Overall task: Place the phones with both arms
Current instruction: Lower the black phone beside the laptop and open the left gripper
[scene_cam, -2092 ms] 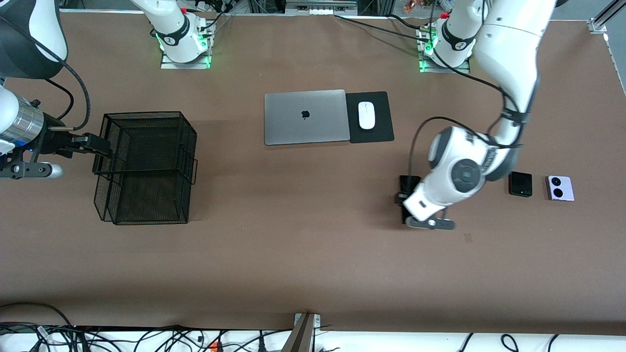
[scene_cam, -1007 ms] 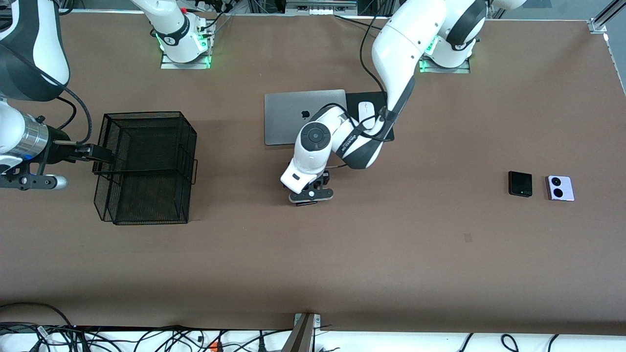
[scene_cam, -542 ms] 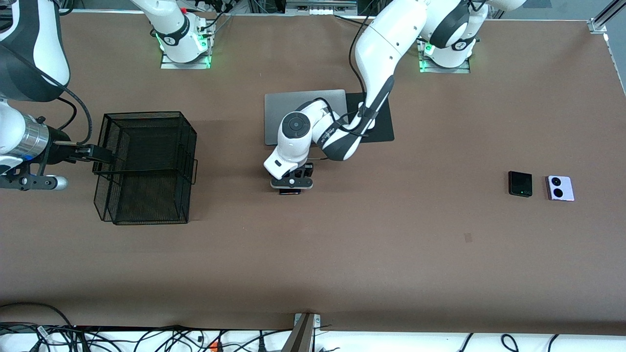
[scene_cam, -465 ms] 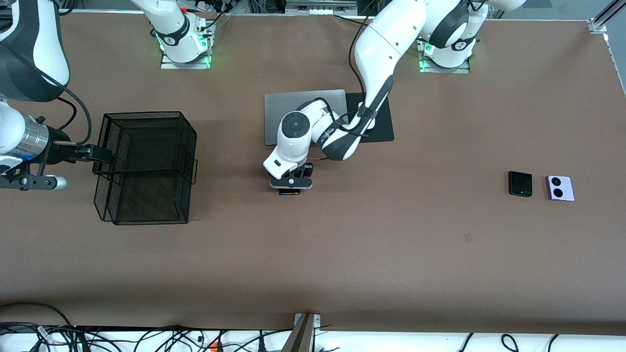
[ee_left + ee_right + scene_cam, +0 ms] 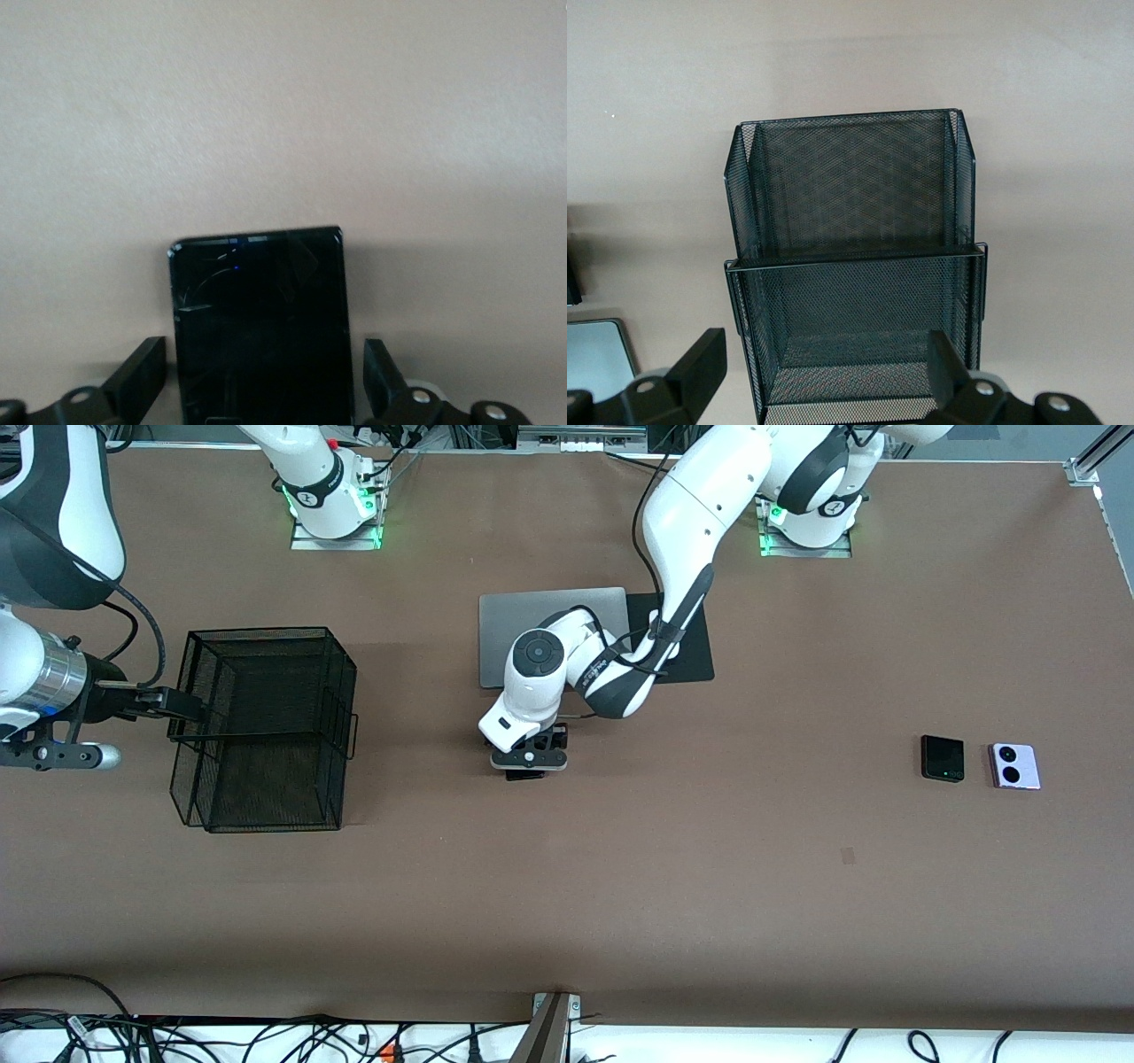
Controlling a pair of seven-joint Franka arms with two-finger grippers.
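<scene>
I see the left gripper [image 5: 529, 766] low over the middle of the table [image 5: 620, 886], nearer the front camera than the laptop [image 5: 514, 624]. Its fingers [image 5: 137, 381] stand spread, with a gap on each side of the long phone [image 5: 259, 323] that lies between them. In the left wrist view the phone's black glass shows faint reflections, and neither finger touches its edges. From the front, only a dark sliver of that phone [image 5: 525, 775] shows under the gripper.

Just above the gripper in the front view, the left arm's wrist covers part of the laptop, and beside that, toward the left arm's end, lies the black mouse pad [image 5: 695, 651], mostly hidden by the arm.

Well away from the left gripper, toward the left arm's end of the table, the small black phone [image 5: 942, 758] lies flat, and just beside it, closer to the table's end, the lavender phone [image 5: 1013, 765] with two black circles.

Toward the right arm's end stands the black mesh basket [image 5: 266, 731]. The right gripper [image 5: 177, 701] waits at the basket's rim, fingers [image 5: 700, 363] spread and holding nothing, the wrist camera looking into the basket [image 5: 850, 266].
</scene>
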